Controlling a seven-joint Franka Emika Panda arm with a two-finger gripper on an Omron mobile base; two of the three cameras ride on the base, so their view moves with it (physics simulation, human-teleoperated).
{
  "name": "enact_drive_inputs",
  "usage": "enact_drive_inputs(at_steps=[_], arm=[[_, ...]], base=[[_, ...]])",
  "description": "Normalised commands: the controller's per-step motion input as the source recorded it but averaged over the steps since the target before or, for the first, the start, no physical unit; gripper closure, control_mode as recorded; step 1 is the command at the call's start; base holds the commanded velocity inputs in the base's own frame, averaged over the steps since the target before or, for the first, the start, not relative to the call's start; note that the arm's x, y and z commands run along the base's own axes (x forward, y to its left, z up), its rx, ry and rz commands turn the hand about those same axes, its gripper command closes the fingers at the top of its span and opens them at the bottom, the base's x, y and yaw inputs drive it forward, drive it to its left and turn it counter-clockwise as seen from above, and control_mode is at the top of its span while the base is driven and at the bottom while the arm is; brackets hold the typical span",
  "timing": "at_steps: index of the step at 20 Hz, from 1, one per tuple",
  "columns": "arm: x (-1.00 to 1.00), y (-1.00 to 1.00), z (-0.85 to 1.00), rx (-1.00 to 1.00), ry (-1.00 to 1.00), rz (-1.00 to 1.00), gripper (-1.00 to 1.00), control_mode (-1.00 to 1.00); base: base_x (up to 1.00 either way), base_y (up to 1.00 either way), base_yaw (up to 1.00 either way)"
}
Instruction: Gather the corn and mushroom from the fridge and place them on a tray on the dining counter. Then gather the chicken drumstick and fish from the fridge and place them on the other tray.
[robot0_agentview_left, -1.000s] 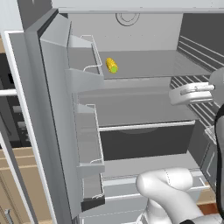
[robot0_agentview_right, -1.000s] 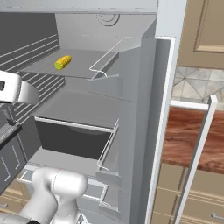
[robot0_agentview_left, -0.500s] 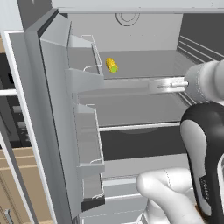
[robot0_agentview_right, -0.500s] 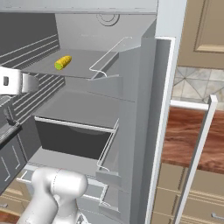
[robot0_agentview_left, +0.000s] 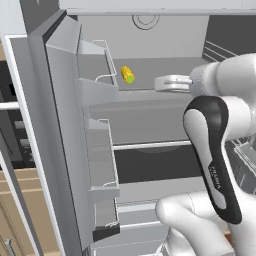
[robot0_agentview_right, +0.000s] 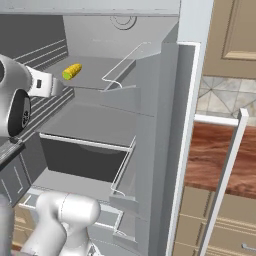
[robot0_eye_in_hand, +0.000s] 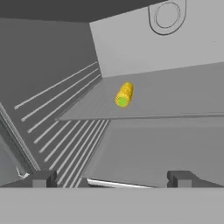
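Fingers: gripper spread wide and empty, the two dark tips standing far apart at the bottom of the hand view, aimed into the fridge.
Arm: hand enters the left base view at centre right, pointing left toward the cob; in the right base view it sits at the left edge.
Corn: corn lies on its side on the upper shelf, upper centre of the hand view, green end toward the camera, well apart from the fingers. Seen also upper centre in the left base view and upper left in the right base view.
Handling: probably light, stiff and round, so likely to roll; best pinched across the middle of its length, not at the tapered ends.
Other items: mushroom, drumstick and fish cannot be made out from these angles.
Change: a second ago the hand sat at the right edge of the left base view; it has since swung in toward the shelf. Corn unmoved, fingers as wide as before.
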Motion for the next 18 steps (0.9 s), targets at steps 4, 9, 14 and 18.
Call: enact_drive_inputs(at_steps=[4,9,14,18], arm=[[0.67,0.12,0.00,0.00,0.11,0.00,-1.00,-1.00],[0.61,0.17,0.00,-0.01,0.19,0.00,-1.00,-1.00],[0.52,0.24,-0.08,-0.10,0.02,0.00,-1.00,-1.00],[0.42,0.13,-0.23,-0.19,-0.08,0.00,-1.00,-1.00]], base=[[0.00,0.00,0.00],[0.00,0.00,0.00],[0.00,0.00,0.00],[0.00,0.00,0.00]])
